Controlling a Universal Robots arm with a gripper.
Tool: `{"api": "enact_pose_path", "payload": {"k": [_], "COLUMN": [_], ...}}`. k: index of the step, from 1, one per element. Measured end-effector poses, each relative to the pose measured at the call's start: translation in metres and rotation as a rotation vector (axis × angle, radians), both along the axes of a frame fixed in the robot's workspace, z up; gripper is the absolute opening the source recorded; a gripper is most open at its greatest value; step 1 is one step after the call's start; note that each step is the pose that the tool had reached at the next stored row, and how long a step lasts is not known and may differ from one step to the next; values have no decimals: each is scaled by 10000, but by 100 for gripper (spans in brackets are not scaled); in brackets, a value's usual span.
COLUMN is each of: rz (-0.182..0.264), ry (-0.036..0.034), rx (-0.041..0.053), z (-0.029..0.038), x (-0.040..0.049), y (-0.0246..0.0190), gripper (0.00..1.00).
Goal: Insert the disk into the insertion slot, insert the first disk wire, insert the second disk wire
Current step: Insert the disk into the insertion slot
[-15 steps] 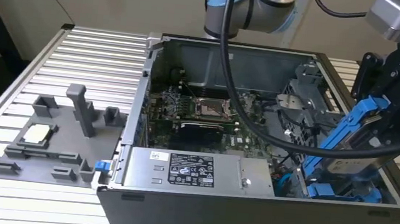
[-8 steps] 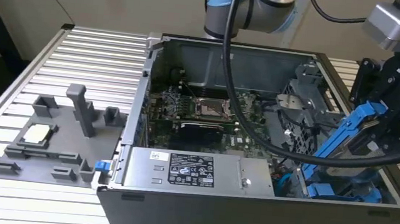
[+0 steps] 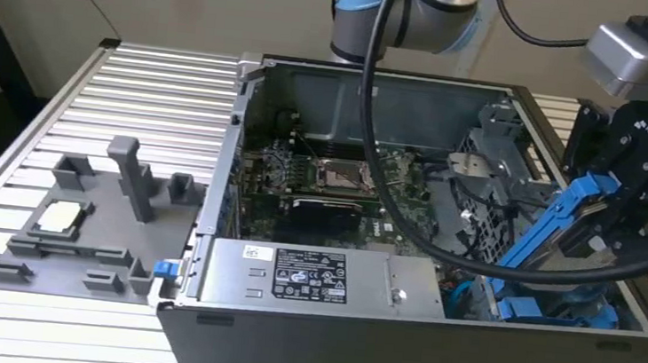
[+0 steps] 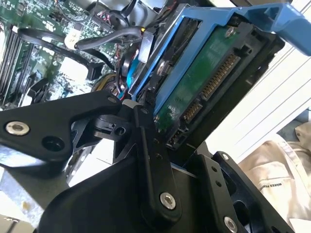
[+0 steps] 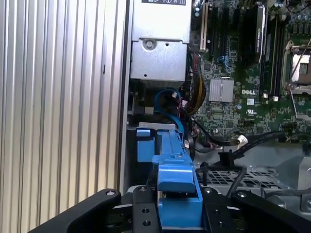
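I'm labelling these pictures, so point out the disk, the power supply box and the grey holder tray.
disk (image 3: 548, 223): exterior view, on its tilted blue rail.
power supply box (image 3: 409, 288): exterior view, on its bare silver side.
grey holder tray (image 3: 111, 231): exterior view, on a bare patch of its base.

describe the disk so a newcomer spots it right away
Find the open case on the slatted table, then go to its end at the exterior view's right. The disk is the blue-railed drive tilted up in the black gripper, while the other blue carrier lies flat low in the case.
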State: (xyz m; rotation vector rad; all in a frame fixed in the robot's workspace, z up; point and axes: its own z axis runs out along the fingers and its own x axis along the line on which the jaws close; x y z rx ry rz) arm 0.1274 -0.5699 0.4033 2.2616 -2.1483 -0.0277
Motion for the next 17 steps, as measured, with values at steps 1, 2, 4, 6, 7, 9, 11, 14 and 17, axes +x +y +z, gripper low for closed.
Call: {"api": "enact_pose_path", "payload": {"k": [1, 2, 4, 6, 7, 9, 11, 14, 17], "rz": [3, 6, 12, 17, 20, 29, 32, 32, 34], "ry": [-1, -1, 2, 1, 0, 0, 0, -2, -13], "rx": [3, 2, 2, -1, -1, -1, -2, 1, -1], "z": [-15, -30, -64, -93, -106, -131, -151, -169, -221], "x": [2, 4, 10, 20, 25, 37, 43, 44, 45], "y": [0, 1, 2, 11, 15, 28, 39, 43, 46], "gripper": [33, 33, 33, 33, 33, 33, 33, 33, 33]}}
